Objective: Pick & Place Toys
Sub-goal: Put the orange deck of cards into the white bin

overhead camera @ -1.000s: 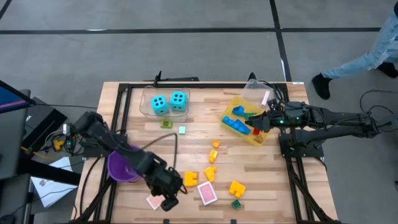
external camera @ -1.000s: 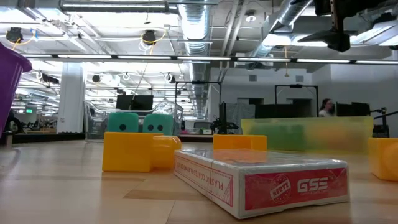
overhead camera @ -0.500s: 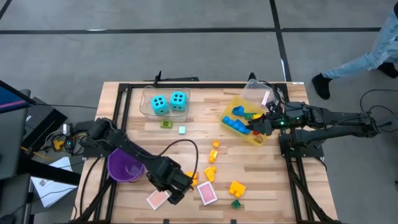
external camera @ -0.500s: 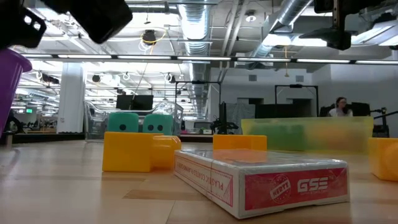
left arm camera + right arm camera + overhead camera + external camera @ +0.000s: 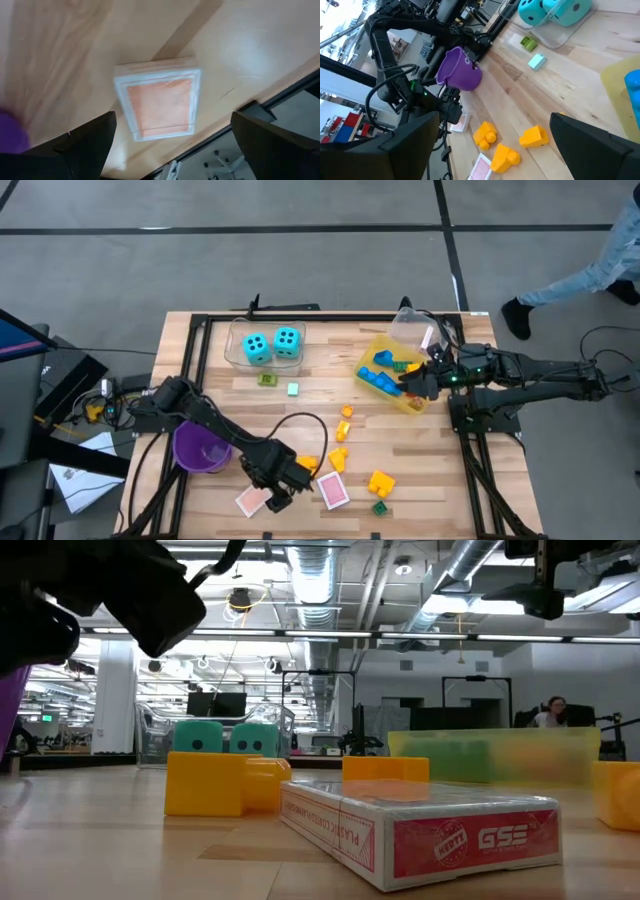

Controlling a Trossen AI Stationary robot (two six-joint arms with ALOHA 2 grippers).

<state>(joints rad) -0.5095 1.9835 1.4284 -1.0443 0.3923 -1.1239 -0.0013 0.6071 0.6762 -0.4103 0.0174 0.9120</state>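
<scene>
My left gripper (image 5: 272, 492) hangs open just above a pink card (image 5: 160, 102) that lies flat near the table's front edge (image 5: 260, 107). Its fingers touch nothing. That card (image 5: 252, 501) shows beside the gripper in the high view, and a second pink card (image 5: 333, 491) lies to its right. Yellow bricks (image 5: 307, 467) and orange bricks (image 5: 345, 412) lie scattered in the table's middle. Two cyan dice (image 5: 272, 343) sit in a clear tray at the back. My right gripper (image 5: 410, 383) waits open over the yellow bin (image 5: 418, 402), which holds blue bricks (image 5: 378, 378).
A purple cup (image 5: 203, 448) stands to the left of my left arm. A green brick (image 5: 380, 507) lies by the front edge, and small green pieces (image 5: 267, 379) lie in front of the dice tray. A person's legs (image 5: 580, 280) are beyond the table's right side.
My left gripper has come down toward the pink card near the front edge and tipped to point more steeply down. It has stayed open. In the low view its dark arm has come into the picture at the top left.
</scene>
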